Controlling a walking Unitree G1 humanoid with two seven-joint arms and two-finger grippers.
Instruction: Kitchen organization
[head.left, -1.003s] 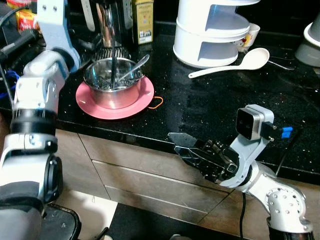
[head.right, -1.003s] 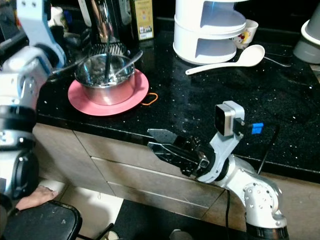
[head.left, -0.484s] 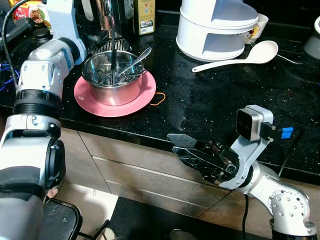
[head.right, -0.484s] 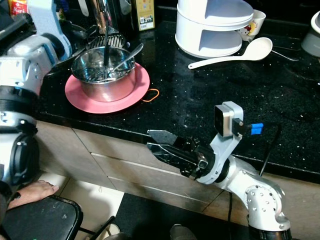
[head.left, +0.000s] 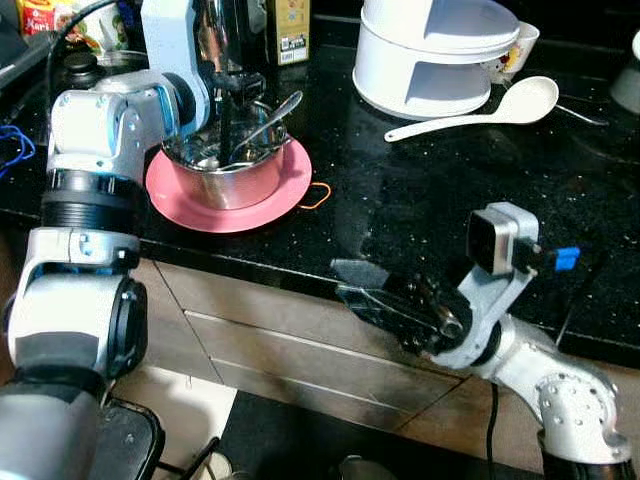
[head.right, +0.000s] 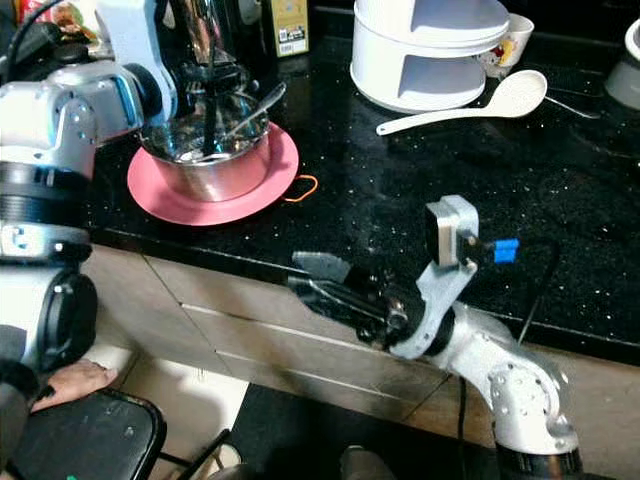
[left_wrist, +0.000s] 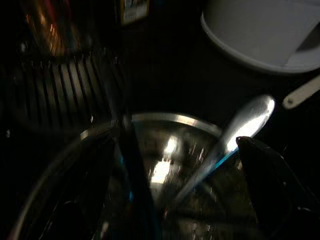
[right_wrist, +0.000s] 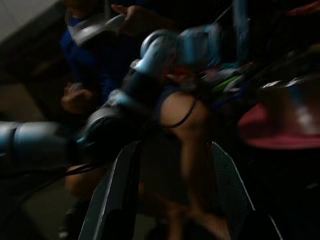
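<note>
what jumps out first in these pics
The steel bowl on the pink plate near the counter's front edge, with the left gripper reaching down into it beside a metal spoon. Farther back, a white ladle lies by a white stacked container.

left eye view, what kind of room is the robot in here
Most likely a home kitchen. A black speckled countertop runs above wooden drawers. On it a steel pot with a metal spoon in it sits on a pink plate, near a white ladle.
</note>
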